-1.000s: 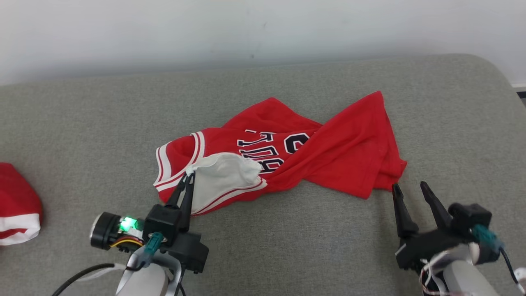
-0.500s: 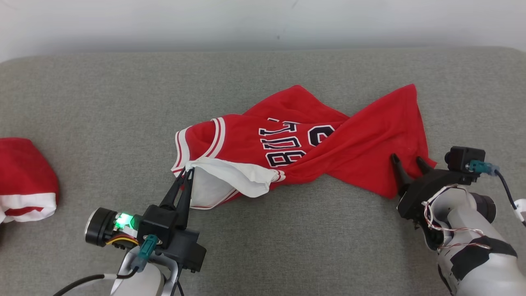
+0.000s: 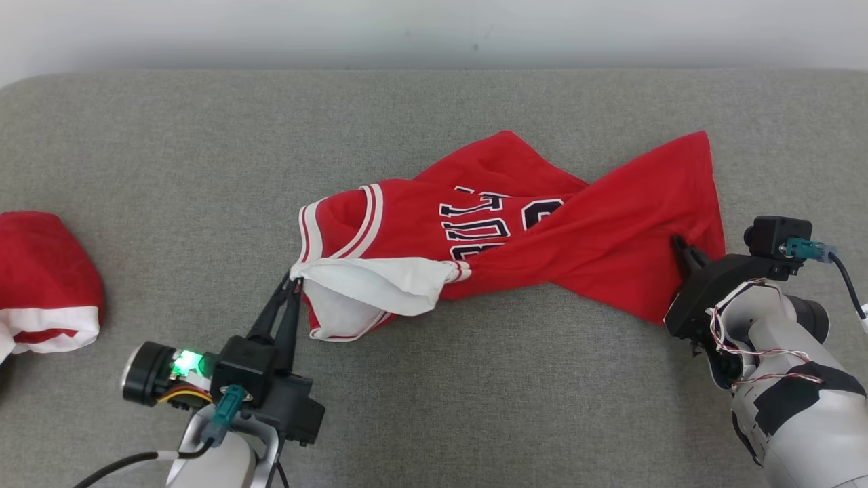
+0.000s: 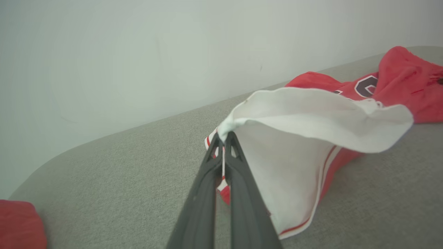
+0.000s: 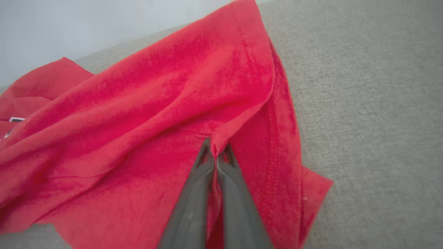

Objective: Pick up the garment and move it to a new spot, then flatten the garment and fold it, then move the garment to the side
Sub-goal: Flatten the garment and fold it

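Red jersey (image 3: 529,237) stretched left to right across the middle of the grey cushion (image 3: 434,407), armhole end pinched in the closed left claw (image 3: 293,281), hem end clamped in the closed right claw (image 3: 681,247), both arms reached in from the near edge.

Garments counted: two. One red jersey (image 3: 597,237), lying mid-surface; one red-and-white garment (image 3: 41,285) at the left edge of the grey padded surface (image 3: 169,169), partly out of view. Padded surfaces: one. Walls: one, pale wall (image 3: 407,27) along the far edge. Grippers: two, namely left gripper (image 3: 293,279) near the front edge and right gripper (image 3: 680,245) toward the right edge. Dark fingers (image 4: 199,207): four, two per gripper. Pale forearms (image 3: 807,434): two. Teal connectors (image 3: 227,407): two, one per arm. Green lights (image 3: 182,364): one, lit, on the left arm. Black cables (image 3: 847,285): two, one per arm. Printed characters on the jersey: not countable, partly hidden by folds.
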You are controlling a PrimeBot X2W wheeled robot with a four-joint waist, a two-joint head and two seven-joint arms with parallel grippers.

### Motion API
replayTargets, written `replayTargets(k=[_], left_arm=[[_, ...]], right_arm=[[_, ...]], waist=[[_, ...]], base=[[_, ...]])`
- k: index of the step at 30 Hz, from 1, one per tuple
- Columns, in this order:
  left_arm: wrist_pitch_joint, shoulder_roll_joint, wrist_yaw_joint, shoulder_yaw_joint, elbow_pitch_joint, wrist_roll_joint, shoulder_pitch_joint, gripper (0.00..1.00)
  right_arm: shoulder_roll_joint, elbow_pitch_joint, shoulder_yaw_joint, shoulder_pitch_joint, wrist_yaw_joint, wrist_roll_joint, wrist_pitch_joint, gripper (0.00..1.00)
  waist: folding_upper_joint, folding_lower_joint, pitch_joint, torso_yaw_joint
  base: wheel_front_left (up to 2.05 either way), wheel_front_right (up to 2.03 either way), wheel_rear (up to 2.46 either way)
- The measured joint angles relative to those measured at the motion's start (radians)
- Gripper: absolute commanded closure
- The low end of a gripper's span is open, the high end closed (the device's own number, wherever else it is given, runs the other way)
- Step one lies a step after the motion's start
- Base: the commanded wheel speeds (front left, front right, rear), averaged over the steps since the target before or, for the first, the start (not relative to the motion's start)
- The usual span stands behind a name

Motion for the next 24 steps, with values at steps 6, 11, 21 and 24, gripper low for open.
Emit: replayTargets(k=[6,11,21,24], left_arm=[[0.000,0.030,0.018,0.057,-0.082,-0.006,-0.003,1.00],[0.000,0.103,0.003,0.120,-0.161,-0.009,-0.027,1.00],[0.010,0.195,-0.077,0.176,-0.216,-0.030,-0.195,1.00],[0.037,0.221,-0.098,0.179,-0.223,-0.030,-0.259,1.00]], right_arm=[[-0.024,-0.061,0.045,0.001,0.000,0.087,-0.054,1.00],[-0.095,-0.219,0.092,0.018,0.000,0.204,-0.021,1.00],[-0.290,-0.516,0.116,0.033,0.000,0.384,0.028,1.00],[-0.348,-0.599,0.094,0.032,0.000,0.425,0.037,1.00]], waist=[[0.0000,-0.0001,-0.023,-0.009],[0.0000,-0.0002,-0.063,-0.024],[0.0000,-0.0003,-0.170,-0.056],[-0.0001,-0.0003,-0.203,-0.064]], base=[[0.00,0.00,0.00],[0.00,0.00,0.00],[0.00,0.00,0.00],[0.00,0.00,0.00]])
